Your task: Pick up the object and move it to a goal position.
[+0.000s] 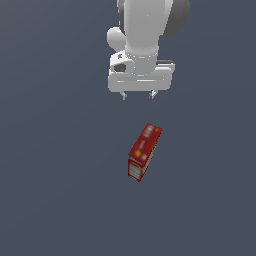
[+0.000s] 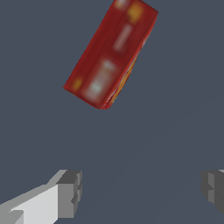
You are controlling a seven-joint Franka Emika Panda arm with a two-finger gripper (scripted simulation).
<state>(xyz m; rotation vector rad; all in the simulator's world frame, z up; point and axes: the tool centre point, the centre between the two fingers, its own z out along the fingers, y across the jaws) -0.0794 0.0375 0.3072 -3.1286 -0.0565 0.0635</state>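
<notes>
Landmark: the red box [image 1: 144,151], the task's object, standing on a narrow edge on the plain grey floor [image 1: 55,190]; every place below is given against it.
Box position: alone on the floor, long axis skewed rather than square to the arm, whitish label end turned away from the arm in the exterior view, yellow-orange marks along its side.
Gripper [image 1: 138,95]: apart from the box, beyond its unlabelled end in the exterior view, nothing between its fingers.
Finger spread: wide; in the wrist view the two pads [image 2: 70,192] stand far apart with bare floor between them, well wider than the box is across.
Why so: judged, the spread gives room to straddle the narrow sides of the box once the arm is over it.
Step in hand: approach, grasp not yet made.
Next need: probably shift over the box's middle and turn the wrist to match its skew.
Goal position: no marker visible in either view.
</notes>
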